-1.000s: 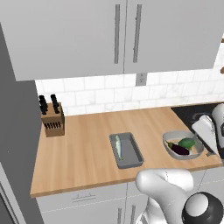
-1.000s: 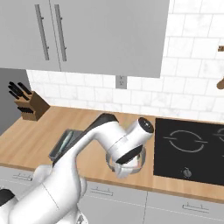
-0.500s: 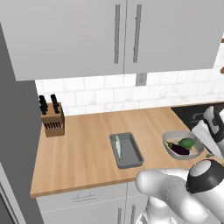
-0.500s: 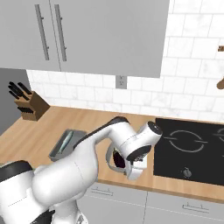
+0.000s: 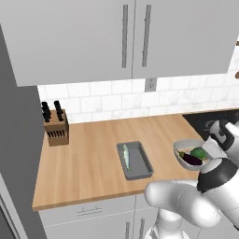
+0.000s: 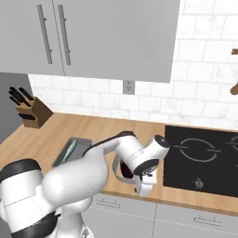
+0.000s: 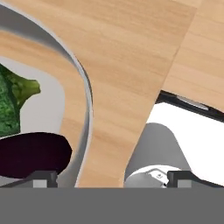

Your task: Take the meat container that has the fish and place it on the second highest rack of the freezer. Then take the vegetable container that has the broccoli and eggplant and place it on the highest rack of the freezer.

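The white arm bends low and forward, its gripper [image 7: 109, 177] pointing down with jaws spread wide, holding nothing.

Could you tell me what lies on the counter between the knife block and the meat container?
Nothing: the left base view shows bare wooden counter between knife block and meat container.

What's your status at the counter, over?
Gripper open at the vegetable bowl rim, nothing held. Fish lies in the meat container, untouched on the counter. Eggplant and broccoli in bowl.
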